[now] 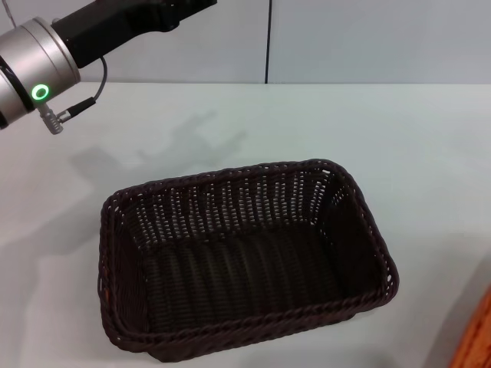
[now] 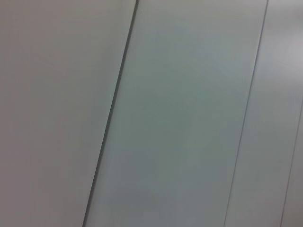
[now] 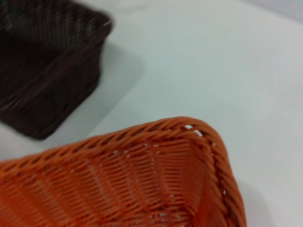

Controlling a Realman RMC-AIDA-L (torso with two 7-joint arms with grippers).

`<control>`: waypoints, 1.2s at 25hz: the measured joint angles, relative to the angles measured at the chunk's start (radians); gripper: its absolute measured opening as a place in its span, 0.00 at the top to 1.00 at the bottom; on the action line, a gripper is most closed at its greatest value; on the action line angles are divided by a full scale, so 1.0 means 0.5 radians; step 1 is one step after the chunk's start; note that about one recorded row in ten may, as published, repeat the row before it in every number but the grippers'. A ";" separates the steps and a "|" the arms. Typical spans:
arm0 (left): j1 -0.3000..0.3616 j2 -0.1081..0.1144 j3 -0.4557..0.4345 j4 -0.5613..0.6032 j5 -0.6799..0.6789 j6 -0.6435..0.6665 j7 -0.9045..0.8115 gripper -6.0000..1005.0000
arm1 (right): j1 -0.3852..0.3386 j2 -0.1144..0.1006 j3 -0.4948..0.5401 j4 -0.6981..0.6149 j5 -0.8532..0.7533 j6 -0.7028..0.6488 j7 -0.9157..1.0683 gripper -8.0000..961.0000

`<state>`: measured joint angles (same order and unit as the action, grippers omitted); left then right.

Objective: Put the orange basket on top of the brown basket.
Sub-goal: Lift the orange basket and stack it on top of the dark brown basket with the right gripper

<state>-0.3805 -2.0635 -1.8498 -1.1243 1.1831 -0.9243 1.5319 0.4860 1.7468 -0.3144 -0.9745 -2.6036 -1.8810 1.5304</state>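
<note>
No fingers show in any view, so whether the right gripper is gripping the orange basket or just hovering over it, I can't tell. Same for the left gripper: its wrist camera sees only a pale grey panelled wall (image 2: 189, 113).

Right wrist camera sits close above the bright orange rectangular woven wicker-style basket (image 3: 142, 184): one corner with braided rim and open-weave flared side fills the near part of the picture. Beyond it, apart with bare table showing between, is a corner of the dark brown rectangular woven wicker-style basket (image 3: 42, 71).

Head view: brown basket (image 1: 245, 261) rests flat on the pale table (image 1: 399, 138), centre-front, empty, nothing on top. The orange basket is only a thin orange-brown sliver (image 1: 477, 337) at the far right edge, probably its rim, though too little shows to be sure. Left arm (image 1: 46, 69) is raised at the upper left, well clear of both baskets, looks parked.

Progress, as a judgement: stacking not done. Orange basket is off to the robot's right of the brown one, not over it. Left to do: bring the orange basket across above the brown one, line up the long sides, lower until it nests or rests on the rim, let go.
</note>
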 joint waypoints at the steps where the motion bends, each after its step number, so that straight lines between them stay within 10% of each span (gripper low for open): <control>1: -0.003 0.000 -0.002 0.006 -0.006 -0.003 0.010 0.16 | -0.011 -0.010 0.075 0.000 0.004 -0.004 -0.003 0.82; 7: -0.030 -0.001 -0.045 0.052 -0.050 -0.044 0.071 0.16 | -0.125 -0.041 0.523 0.041 0.275 -0.020 -0.023 0.84; 17: -0.029 0.002 -0.137 0.119 -0.073 -0.126 0.111 0.16 | -0.395 0.040 0.729 0.453 1.107 0.102 0.048 0.83; 30: -0.083 0.007 -0.183 0.255 -0.087 -0.164 0.159 0.16 | -0.276 0.318 0.649 0.987 1.572 0.048 -0.140 0.82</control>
<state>-0.4220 -2.0600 -1.9412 -0.9969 1.1394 -1.0063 1.6116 0.3478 1.9057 0.0101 -0.4808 -1.8174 -1.8569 1.4605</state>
